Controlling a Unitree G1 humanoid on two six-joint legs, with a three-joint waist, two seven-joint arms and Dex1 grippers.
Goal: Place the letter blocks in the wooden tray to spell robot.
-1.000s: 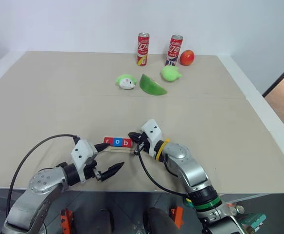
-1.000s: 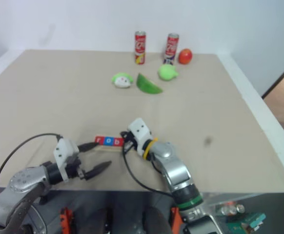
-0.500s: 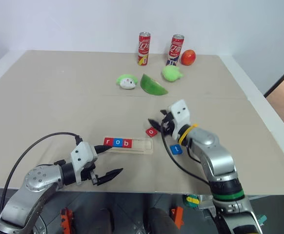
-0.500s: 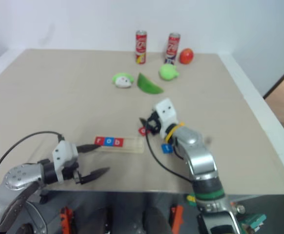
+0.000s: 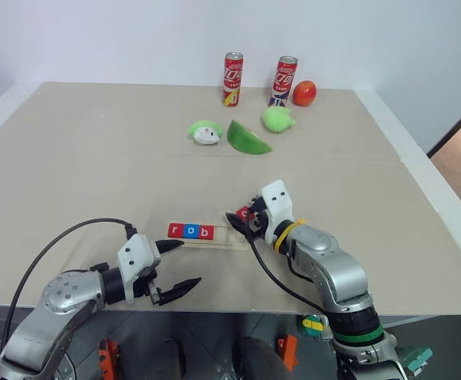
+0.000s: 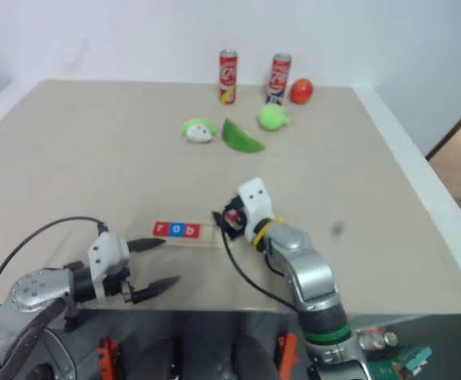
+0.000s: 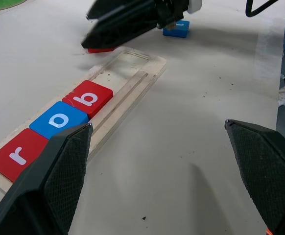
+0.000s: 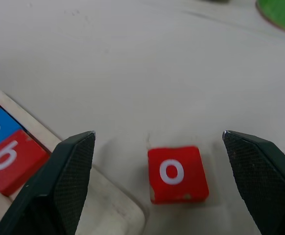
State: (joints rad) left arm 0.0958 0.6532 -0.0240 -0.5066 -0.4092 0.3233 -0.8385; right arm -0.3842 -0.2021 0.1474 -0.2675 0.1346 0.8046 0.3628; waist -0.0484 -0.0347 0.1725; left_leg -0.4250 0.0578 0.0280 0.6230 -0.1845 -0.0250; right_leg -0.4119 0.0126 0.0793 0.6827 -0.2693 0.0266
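The broad beige surface carries everything. Near its front edge lies the long narrow pale wooden tray with a shallow groove; it looks rigid and light, likely to slide if nudged sideways. Three small flat square tiles sit in its groove, touching in a row: a red r tile, a blue o tile and a red b tile. The rest of the groove is bare.

Just beyond the tray's free end, flat on the surface, lies the red o tile, and a blue tile rests a little further off. These tiles seem hard, thin and smooth, so they should be pinched across two opposite side edges.

The right tool hangs spread wide astride the red o tile, gripping nothing. The left tool is likewise wide apart and empty, near the tray.
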